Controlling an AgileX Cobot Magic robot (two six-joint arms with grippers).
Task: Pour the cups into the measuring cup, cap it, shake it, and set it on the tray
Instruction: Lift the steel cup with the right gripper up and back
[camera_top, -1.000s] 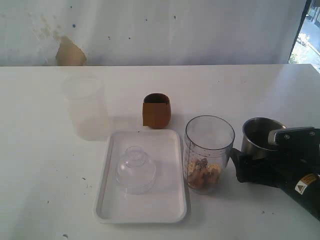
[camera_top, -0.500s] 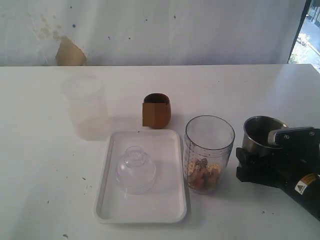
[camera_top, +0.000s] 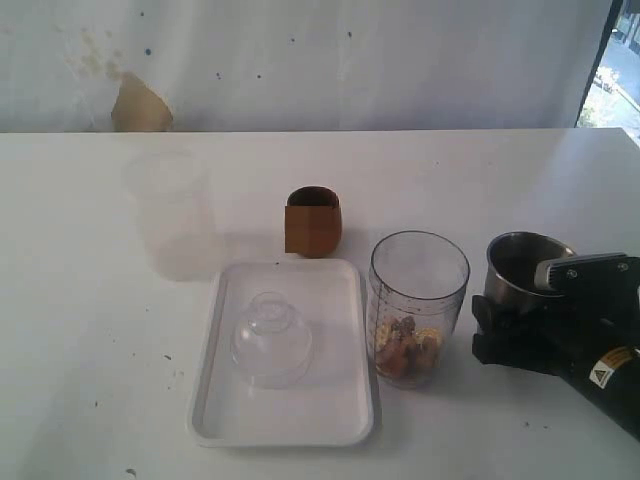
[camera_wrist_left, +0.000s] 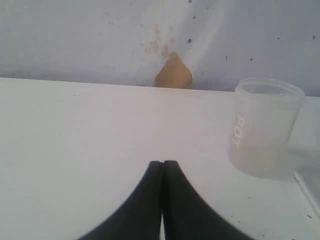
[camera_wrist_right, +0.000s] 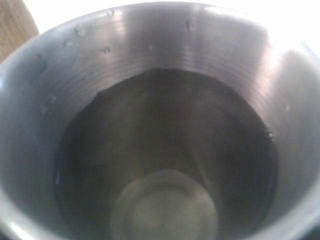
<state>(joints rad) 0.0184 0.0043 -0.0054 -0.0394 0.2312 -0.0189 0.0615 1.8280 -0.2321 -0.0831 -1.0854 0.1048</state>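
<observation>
White table (camera_top: 80, 330) bears upright steel tumbler (camera_top: 515, 268).

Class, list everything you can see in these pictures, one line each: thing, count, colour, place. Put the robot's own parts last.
table: one, white, under everything.
tray: one, white, table's near middle.
dome lid: one, clear, on the tray.
measuring cup: one, clear, right of tray, brownish pieces inside.
wooden cup: one, brown, behind the tray.
steel tumbler: one, silver, right of measuring cup.
frosted cup: one, translucent, far left.
right gripper: one, black, at the steel tumbler.
left gripper: one, black, shut, over bare table.
</observation>
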